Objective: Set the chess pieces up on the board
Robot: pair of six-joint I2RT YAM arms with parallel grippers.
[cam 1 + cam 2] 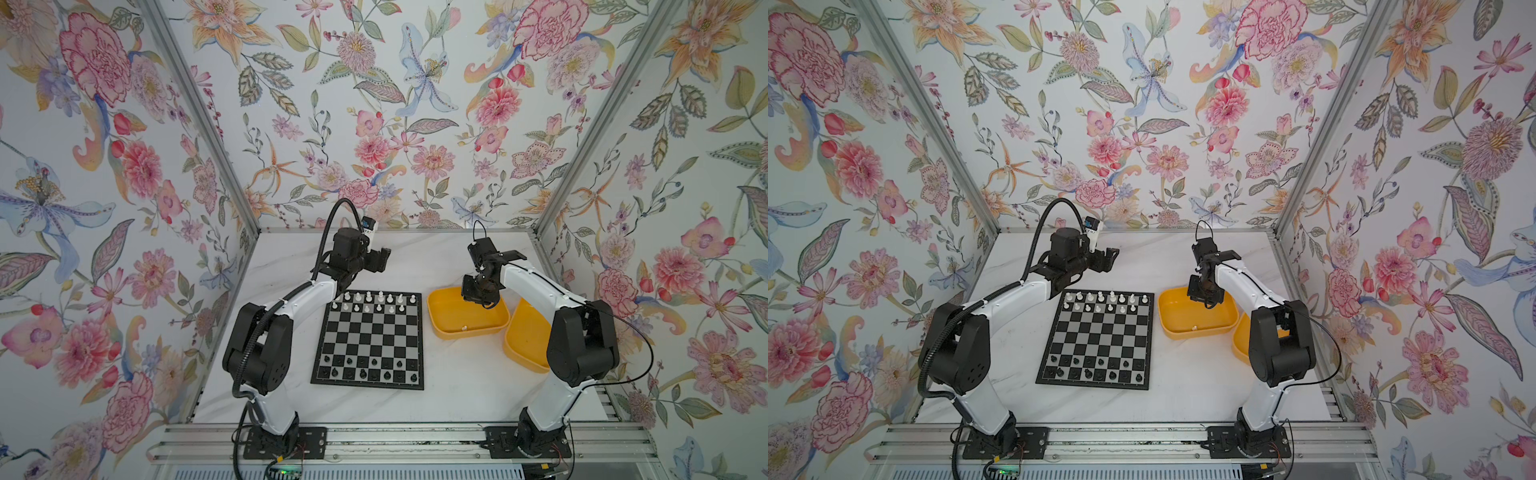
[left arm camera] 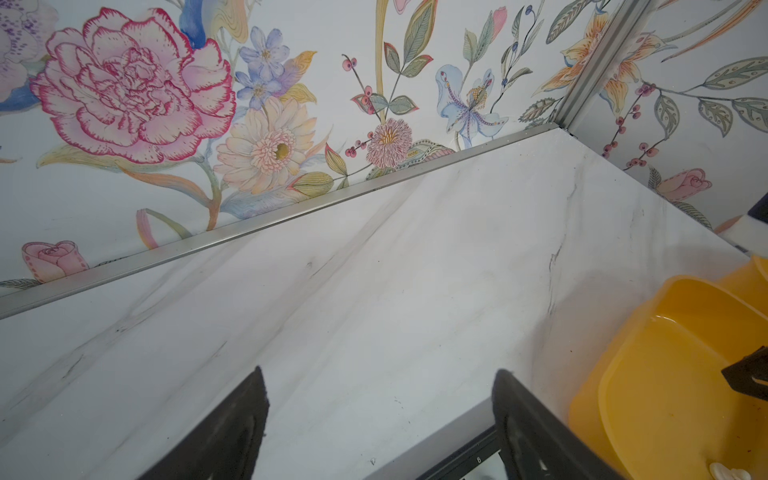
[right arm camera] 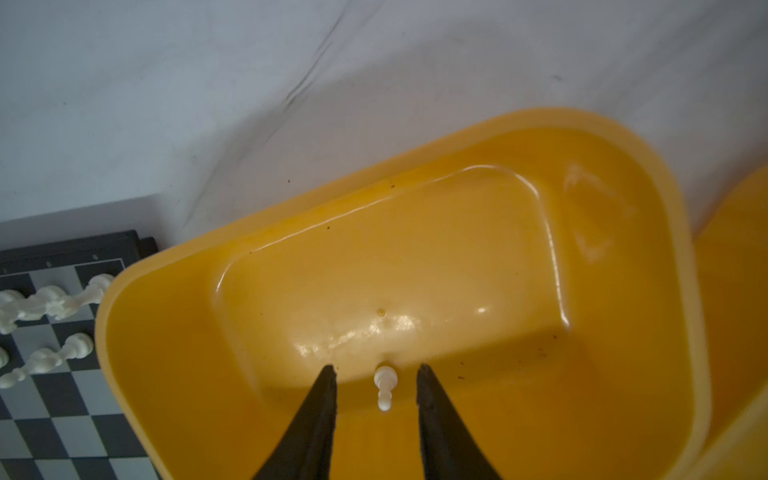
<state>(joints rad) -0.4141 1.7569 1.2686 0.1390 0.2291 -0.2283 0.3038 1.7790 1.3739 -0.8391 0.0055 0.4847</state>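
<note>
Right gripper (image 3: 376,368) parted, empty, still above tiny white plastic pawn (image 3: 383,388) on floor of yellow rounded plastic tub (image 3: 623,291); pawn's long axis parallel to fingers; left gripper (image 2: 379,370) spread, distant.

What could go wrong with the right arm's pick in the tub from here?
1. The white pawn lies on its side where the yellow tub's floor seems to curve into its wall; the right gripper, part open above it, may hit the wall or push the pawn instead of pinching it.
2. The tub sits close beside the board, near standing white pieces; shoving the tub might topple them.
</note>
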